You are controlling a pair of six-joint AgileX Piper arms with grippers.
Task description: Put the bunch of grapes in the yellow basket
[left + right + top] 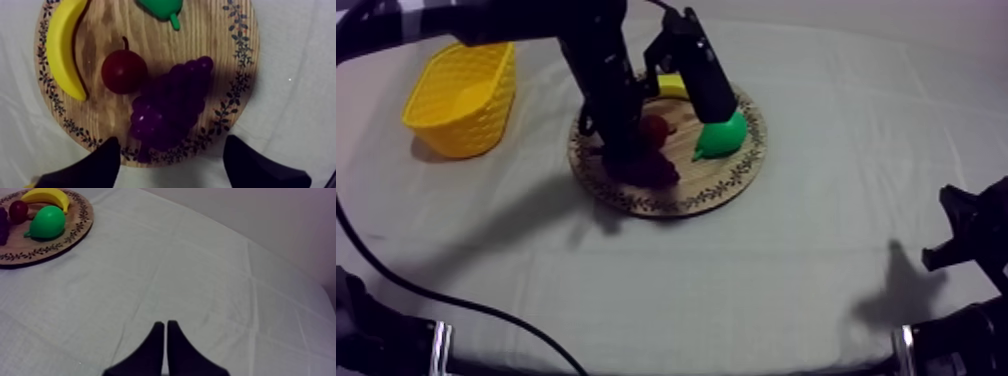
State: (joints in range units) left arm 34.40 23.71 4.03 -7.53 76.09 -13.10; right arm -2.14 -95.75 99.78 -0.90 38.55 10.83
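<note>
The purple bunch of grapes lies on the round wooden board, next to a small red fruit, a banana and a green pear. My left gripper hangs open just above the board's rim, its fingers wide apart on either side of the grapes' near end and not touching them. In the top view the left arm reaches over the board and covers part of the grapes. The yellow basket stands at the far left. My right gripper is shut on nothing, low over the cloth.
In the top view the pear and the banana lie on the board's right and far side, the red fruit in its middle. My right gripper rests at the lower right edge. Bare cloth lies between the board and the basket.
</note>
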